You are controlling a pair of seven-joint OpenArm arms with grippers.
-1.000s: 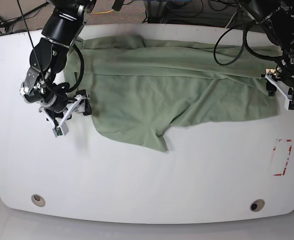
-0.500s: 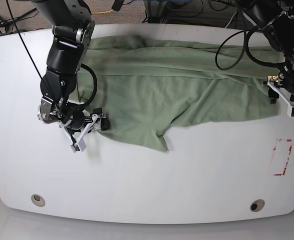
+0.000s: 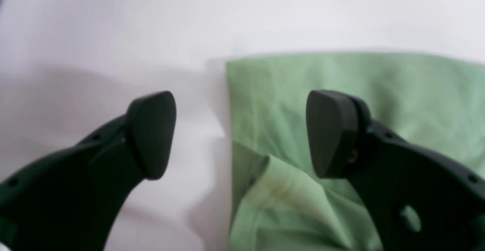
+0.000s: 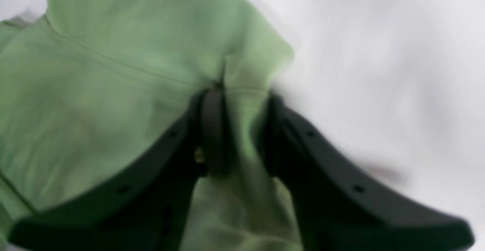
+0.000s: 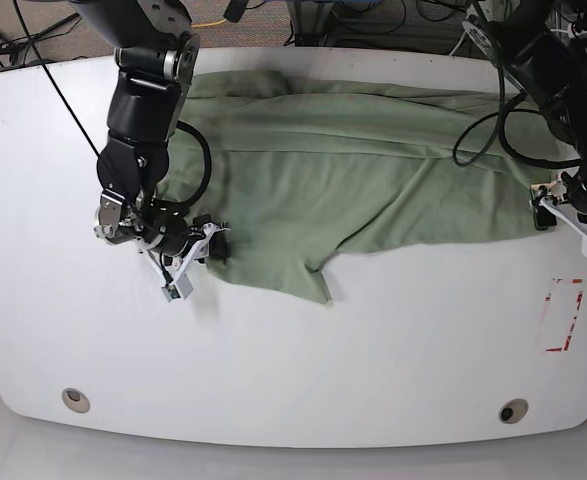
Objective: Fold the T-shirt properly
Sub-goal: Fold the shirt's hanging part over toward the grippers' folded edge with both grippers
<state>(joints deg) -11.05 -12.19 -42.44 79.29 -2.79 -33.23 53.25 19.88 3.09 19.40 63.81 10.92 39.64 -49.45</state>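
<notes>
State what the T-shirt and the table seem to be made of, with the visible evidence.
T-shirt: soft matte woven or knit cloth, probably cotton; it wrinkles, drapes and shows stitched seams. Table: hard, smooth white board, maybe laminate; flat with a faint sheen.

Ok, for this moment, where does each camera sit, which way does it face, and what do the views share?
Base: high above the white table, looking down on the T-shirt; both arms show.
Left wrist: on the left arm, looking past the left gripper, jaws apart, at the T-shirt edge.
Right wrist: on the right arm, looking along the right gripper, jaws closed on a T-shirt fold.
Shared: all three show the T-shirt and the table; base also shows the left gripper and the right gripper.
</notes>
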